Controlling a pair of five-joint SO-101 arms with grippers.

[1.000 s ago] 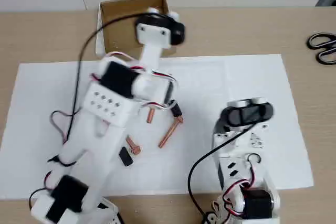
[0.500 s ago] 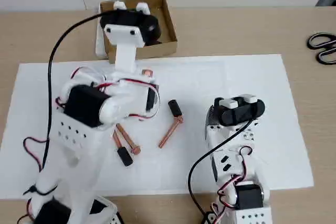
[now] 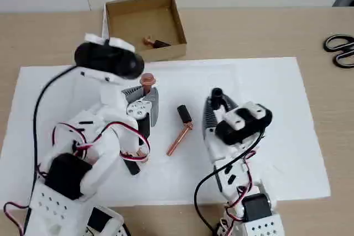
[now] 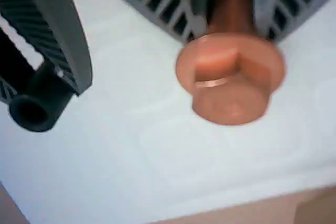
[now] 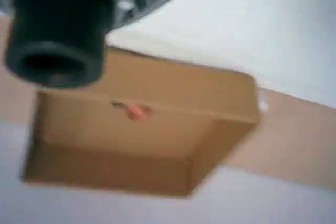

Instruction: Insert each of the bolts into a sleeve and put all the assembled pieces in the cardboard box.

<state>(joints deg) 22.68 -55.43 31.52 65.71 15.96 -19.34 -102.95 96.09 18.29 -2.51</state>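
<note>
Cardboard box [image 3: 133, 23]: upper left of the frame, one assembled piece [image 3: 156, 42] inside.
My left pincer [image 3: 144, 95]: back from the box to mid-left, clamped on a bolt [image 3: 146, 79].
My right pincer [image 3: 214, 106]: leaned toward centre, gripping a sleeve [image 3: 217, 93].
Meaning: next insertion looks ready.
</note>
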